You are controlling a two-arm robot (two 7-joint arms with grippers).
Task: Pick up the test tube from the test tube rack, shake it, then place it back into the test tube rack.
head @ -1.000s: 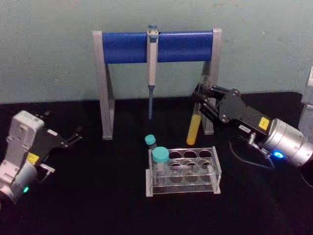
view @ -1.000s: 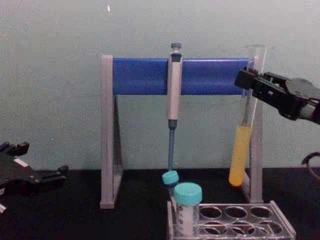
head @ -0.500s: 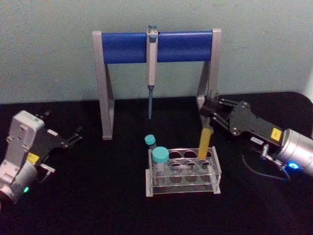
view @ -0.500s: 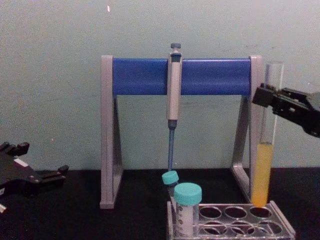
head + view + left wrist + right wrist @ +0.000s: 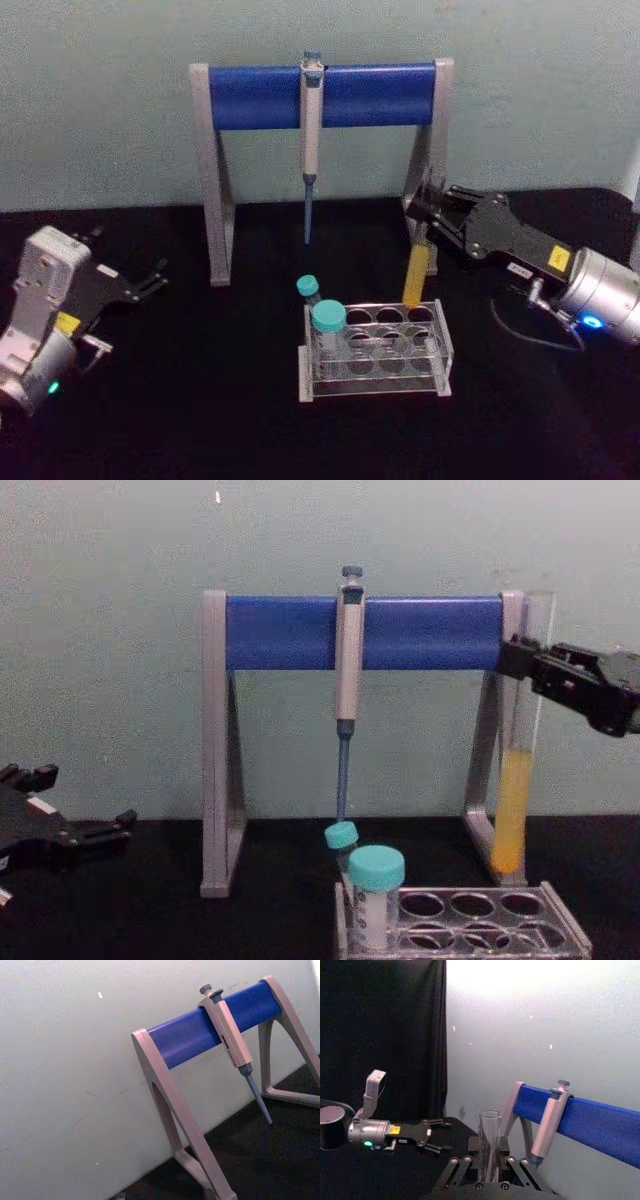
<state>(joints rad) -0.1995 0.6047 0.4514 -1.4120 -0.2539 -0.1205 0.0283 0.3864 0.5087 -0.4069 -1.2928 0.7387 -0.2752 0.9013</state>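
The right pincer (image 5: 424, 218), clamped on the upper test tube (image 5: 416, 276), is holding it in the air. It hangs upright just above the back right corner of the test tube rack (image 5: 372, 378), so reinsertion is probably still ahead. The left pincer (image 5: 150, 278) sits open and idle at left.

Setting: a laboratory bench.

Evidence:
- A grey pipette (image 5: 348, 650) hangs from a grey-and-blue pipette stand (image 5: 285, 632), which stands just behind the right gripper (image 5: 428, 212).
- A clear plastic test tube rack (image 5: 375, 352) sits below and in front of that gripper. Teal-capped tubes (image 5: 328, 320) stand at the rack's end away from it.
- The gripper is clamped on the test tube (image 5: 512, 810), which is glass with yellow liquid in its lower part.
- The black work surface (image 5: 200, 410) and pale green wall (image 5: 110, 630) are plain.
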